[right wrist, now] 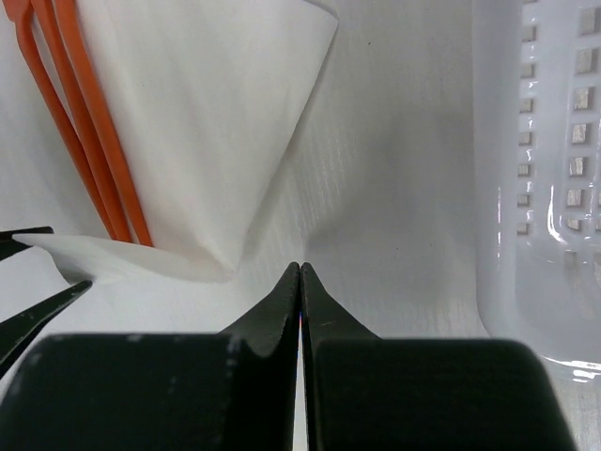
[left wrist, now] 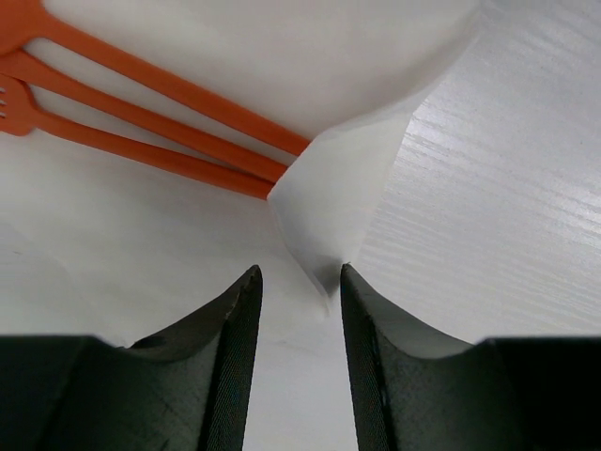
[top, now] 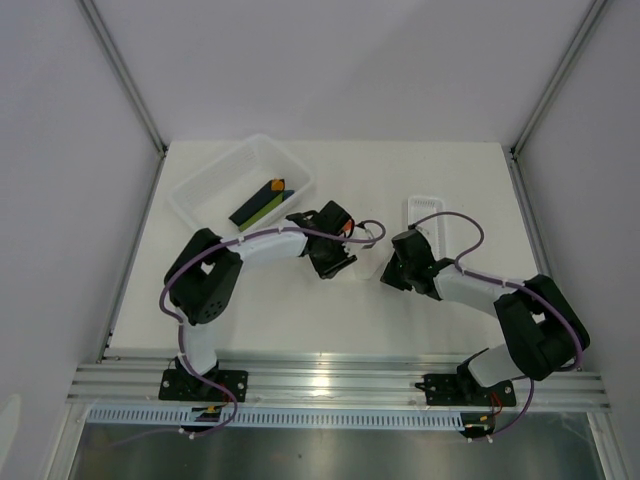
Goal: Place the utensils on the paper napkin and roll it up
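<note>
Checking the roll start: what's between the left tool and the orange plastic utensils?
A raised, folded corner of the thin white paper napkin, covering the handle ends of the orange plastic utensils, in the left wrist view.

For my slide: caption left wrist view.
Open left gripper at folded corner of white paper napkin partly covering orange plastic utensils.

Bright orange on the utensils point(left wrist: 141, 116), plain white on the paper napkin point(left wrist: 333, 197), faint grey grain across the white table point(left wrist: 498, 188), small square grid on the glossy white tray point(right wrist: 549, 169), black with an orange tip and green with a dark tip on the 2 bars point(top: 262, 203).
</note>
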{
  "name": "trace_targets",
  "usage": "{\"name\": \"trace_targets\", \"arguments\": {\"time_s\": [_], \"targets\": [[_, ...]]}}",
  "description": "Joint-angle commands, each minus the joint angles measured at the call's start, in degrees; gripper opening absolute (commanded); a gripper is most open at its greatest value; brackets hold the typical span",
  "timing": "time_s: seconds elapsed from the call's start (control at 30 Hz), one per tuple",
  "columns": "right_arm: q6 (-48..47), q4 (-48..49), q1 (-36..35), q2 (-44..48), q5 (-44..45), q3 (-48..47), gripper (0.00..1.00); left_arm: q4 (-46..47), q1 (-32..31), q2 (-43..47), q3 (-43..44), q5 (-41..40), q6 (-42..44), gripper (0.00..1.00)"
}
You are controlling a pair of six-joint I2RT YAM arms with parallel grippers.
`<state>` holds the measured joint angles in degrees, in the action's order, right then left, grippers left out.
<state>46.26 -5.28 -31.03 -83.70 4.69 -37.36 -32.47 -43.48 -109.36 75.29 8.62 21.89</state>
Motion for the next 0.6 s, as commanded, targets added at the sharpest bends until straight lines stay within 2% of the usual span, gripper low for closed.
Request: {"name": "trace_targets", "arguments": {"time_s": [0.0, 0.4, 0.57], "targets": [[-0.64, 1.67, 0.09, -0.58, 0.67, 0.27, 0.00, 0.83, 0.33, 2.48, 3.11, -1.32, -1.50, 0.43], [2.16, 6.58, 1.32, -4.27, 2.52, 1.06, 0.00, -2.51, 0.68, -5.07, 11.72, -5.10, -3.17, 0.44], [4.19, 9.84, 2.20, -7.35, 2.17, 1.15, 0.00, -3.48, 1.12, -6.30, 12.16, -6.07, -3.34, 0.45]]}}
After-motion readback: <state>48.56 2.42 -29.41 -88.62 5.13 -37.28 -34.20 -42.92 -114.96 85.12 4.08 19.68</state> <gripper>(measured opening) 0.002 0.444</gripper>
